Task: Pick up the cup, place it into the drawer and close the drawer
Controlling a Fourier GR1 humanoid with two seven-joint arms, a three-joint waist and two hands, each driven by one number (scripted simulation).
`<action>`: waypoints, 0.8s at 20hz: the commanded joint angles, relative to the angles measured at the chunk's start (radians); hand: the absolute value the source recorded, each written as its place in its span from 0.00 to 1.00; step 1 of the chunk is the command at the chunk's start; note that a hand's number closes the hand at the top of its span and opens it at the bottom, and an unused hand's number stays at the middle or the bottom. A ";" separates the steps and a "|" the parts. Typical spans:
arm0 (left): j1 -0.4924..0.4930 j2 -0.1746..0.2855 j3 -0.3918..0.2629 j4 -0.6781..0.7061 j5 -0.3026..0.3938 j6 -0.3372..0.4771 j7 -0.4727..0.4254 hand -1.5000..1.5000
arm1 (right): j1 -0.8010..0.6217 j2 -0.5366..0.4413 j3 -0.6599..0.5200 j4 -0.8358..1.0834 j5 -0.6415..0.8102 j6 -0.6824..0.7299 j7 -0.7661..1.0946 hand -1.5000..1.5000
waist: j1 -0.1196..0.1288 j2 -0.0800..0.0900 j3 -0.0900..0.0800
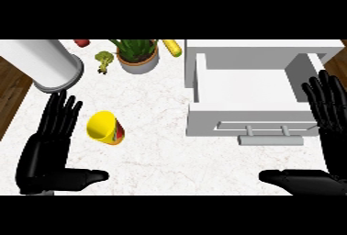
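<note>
We see the yellow cup (pixel 105 128) standing upright near the counter's (pixel 169 156) left edge — just beside the left hand (pixel 44 153), fingers straight. The right hand (pixel 332 142), likewise released, flanks the open drawer (pixel 244 87).

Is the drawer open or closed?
Open. The drawer is pulled out toward the robot, and its white inside shows with nothing in it.
</note>
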 commanded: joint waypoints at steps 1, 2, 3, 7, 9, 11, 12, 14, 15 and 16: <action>0.016 0.025 0.056 0.098 -0.021 -0.012 -0.076 0.00 | -0.013 -0.019 -0.024 0.004 -0.007 0.020 0.001 0.00 | 0.000 0.000 0.000; -0.008 0.051 0.102 0.154 -0.010 -0.021 -0.101 0.00 | 0.053 0.013 0.000 -0.008 0.001 0.014 -0.038 0.00 | -0.003 0.000 0.000; 0.032 0.016 0.058 0.119 -0.036 -0.005 -0.103 0.00 | 0.002 0.024 0.029 -0.030 0.034 -0.011 0.027 0.00 | 0.001 0.000 0.000; -0.053 0.072 0.132 0.293 -0.040 -0.008 -0.130 0.00 | 0.002 0.007 -0.010 0.051 0.020 0.018 -0.061 0.00 | -0.002 0.001 0.000; -0.014 0.052 0.114 0.368 -0.068 -0.023 -0.215 0.00 | -0.087 0.007 -0.013 0.074 0.018 -0.001 0.006 0.00 | 0.001 0.001 0.000; -0.040 0.058 0.125 0.416 -0.094 0.004 -0.232 0.00 | 0.015 -0.023 -0.066 0.054 -0.032 0.058 -0.083 0.00 | -0.003 0.000 0.000; -0.054 0.080 0.157 0.465 -0.061 -0.028 -0.243 0.00 | 0.013 0.020 -0.007 0.094 0.027 0.031 -0.119 0.00 | -0.001 0.001 0.000; -0.078 0.076 0.161 0.621 -0.105 -0.027 -0.366 0.00 | -0.055 0.013 -0.017 0.114 0.018 0.019 -0.062 0.00 | -0.002 0.002 -0.001; -0.110 0.085 0.174 0.668 -0.111 -0.018 -0.388 0.00 | -0.030 -0.010 -0.053 0.069 -0.014 0.039 -0.056 0.00 | -0.005 0.001 0.000; -0.121 0.060 0.148 0.637 -0.123 0.022 -0.335 0.00 | 0.001 0.041 0.019 0.072 0.044 0.015 -0.073 0.00 | -0.002 0.000 0.000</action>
